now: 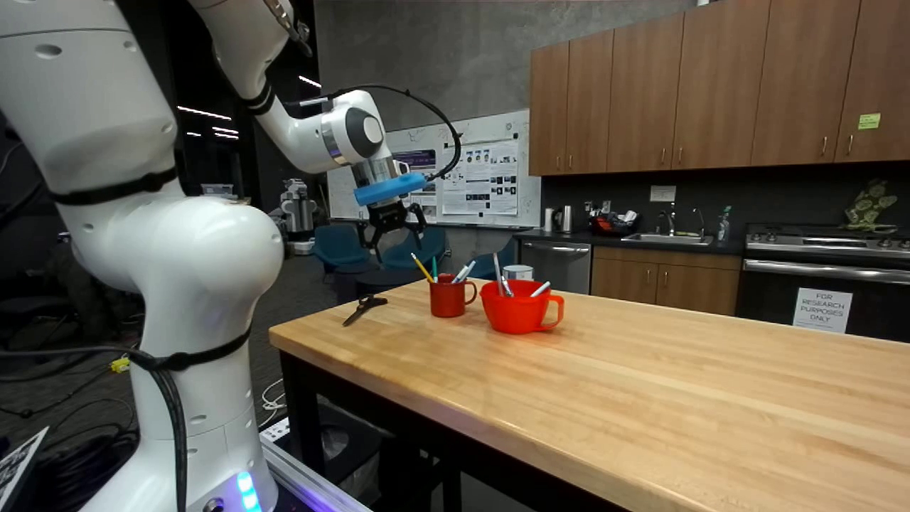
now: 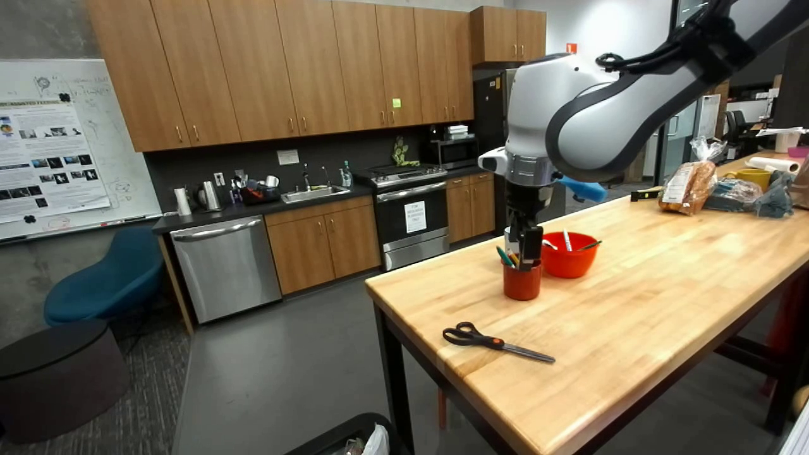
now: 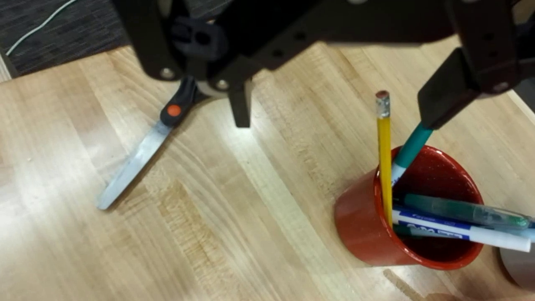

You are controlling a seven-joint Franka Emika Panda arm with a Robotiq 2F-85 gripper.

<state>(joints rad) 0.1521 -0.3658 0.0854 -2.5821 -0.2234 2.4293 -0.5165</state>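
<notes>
The tool hangs above the table, jaws spread wide, gripping nothing. In the wrist view the mug, holding a pencil and markers, sits at five o'clock from it, the scissors at nine. In an exterior view the bowl is at the mug's two o'clock.

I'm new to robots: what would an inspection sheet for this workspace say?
Surface: wooden table
Job's things: scissors lying flat; red mug holding yellow pencil and markers
Clutter: red bowl beside the mug; bagged bread farther along the table
Gripper: open, nothing held, above the table near mug and scissors
Cables: black cable looping beside the robot's wrist; pale cord on the floor
Surroundings: sink, oven, whiteboard, blue chair
</notes>
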